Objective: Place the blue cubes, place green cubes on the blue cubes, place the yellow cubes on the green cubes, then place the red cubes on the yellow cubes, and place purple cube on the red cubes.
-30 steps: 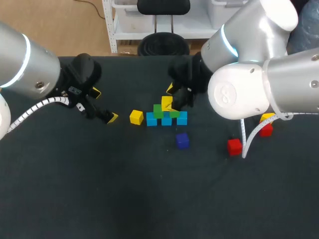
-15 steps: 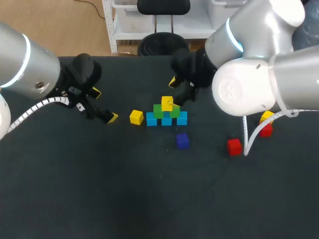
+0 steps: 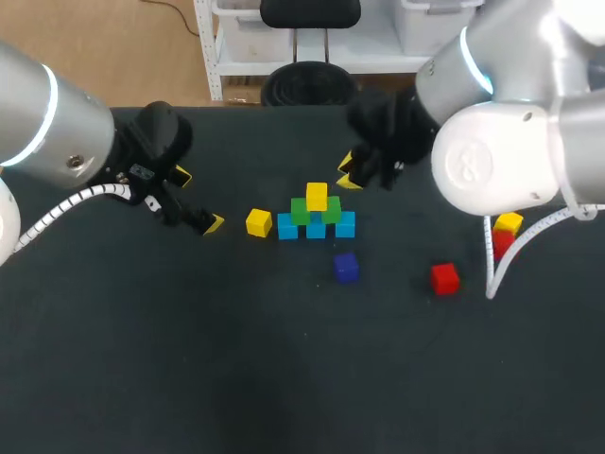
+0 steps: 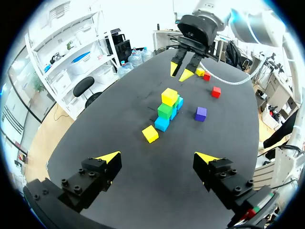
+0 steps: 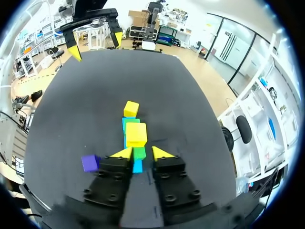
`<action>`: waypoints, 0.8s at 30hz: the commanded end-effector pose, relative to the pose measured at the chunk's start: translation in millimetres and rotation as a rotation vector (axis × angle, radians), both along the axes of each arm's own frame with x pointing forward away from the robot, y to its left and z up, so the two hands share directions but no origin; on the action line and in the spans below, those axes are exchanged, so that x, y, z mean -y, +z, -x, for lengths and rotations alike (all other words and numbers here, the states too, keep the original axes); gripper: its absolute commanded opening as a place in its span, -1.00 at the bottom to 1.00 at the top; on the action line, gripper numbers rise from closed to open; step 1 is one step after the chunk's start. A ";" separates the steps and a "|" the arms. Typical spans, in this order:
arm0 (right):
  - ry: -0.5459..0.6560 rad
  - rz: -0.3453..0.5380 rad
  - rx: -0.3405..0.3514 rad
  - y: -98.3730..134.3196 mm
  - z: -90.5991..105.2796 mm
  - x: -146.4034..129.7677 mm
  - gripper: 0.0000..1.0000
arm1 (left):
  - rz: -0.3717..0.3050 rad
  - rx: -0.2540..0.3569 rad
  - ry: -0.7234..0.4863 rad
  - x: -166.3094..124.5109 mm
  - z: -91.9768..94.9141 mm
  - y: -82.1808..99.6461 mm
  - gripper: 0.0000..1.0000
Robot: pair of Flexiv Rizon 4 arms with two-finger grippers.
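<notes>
Left fingers (image 4: 107,158) spread, right (image 5: 163,153) seemingly ajar.

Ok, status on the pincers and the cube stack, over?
Left pincer open, empty, off to the left. Right pincer nearly closed, empty, behind the stack. Top yellow cube on the green cubes; loose yellow cube beside the blue cubes. Nothing in the way.

The table (image 3: 284,378) has a dark, matt top that looks like cloth or felt, without shine. The yellow cube (image 3: 317,196) on the stack and the purple cube (image 3: 346,267) have smooth faces with little gloss; plastic or painted wood, I cannot tell. The left arm (image 3: 47,123) and the right arm (image 3: 492,161) have smooth, glossy silver-grey shells. The left gripper (image 4: 157,157) is matt black with screw heads, and its tips are smooth yellow.
</notes>
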State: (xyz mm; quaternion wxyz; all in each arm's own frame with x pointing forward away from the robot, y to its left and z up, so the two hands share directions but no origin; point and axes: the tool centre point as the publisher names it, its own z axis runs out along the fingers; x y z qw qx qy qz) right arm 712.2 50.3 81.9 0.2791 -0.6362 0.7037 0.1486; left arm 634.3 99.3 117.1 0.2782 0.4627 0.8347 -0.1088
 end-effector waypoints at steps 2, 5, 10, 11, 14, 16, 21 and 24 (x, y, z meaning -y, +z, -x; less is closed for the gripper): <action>-0.004 0.004 0.002 -9.3 -3.1 -2.0 -1.00 | 0.004 0.001 -0.004 -1.6 0.0 -0.3 1.00; 0.003 0.008 0.003 -12.4 -3.7 -4.7 -1.00 | 0.004 0.001 -0.004 -1.6 0.0 -0.3 1.00; 0.009 0.009 0.003 -16.7 -5.0 -9.2 -1.00 | 0.004 0.001 -0.004 -1.6 0.0 -0.3 1.00; 0.010 0.009 0.003 -17.7 -5.2 -9.7 -1.00 | 0.004 0.001 -0.004 -1.6 0.0 -0.3 1.00; 0.013 0.011 0.002 -19.1 -6.1 -11.1 -1.00 | 0.004 0.001 -0.004 -1.6 0.0 -0.3 1.00; 0.014 0.012 0.001 -19.6 -6.6 -11.5 -1.00 | 0.004 0.001 -0.004 -1.6 0.0 -0.3 1.00; 0.013 0.015 0.000 -20.6 -8.1 -11.8 -1.00 | 0.004 0.001 -0.004 -1.6 0.0 -0.3 1.00; 0.012 0.016 0.000 -20.7 -9.1 -12.2 -1.00 | 0.004 0.001 -0.004 -1.6 0.0 -0.3 1.00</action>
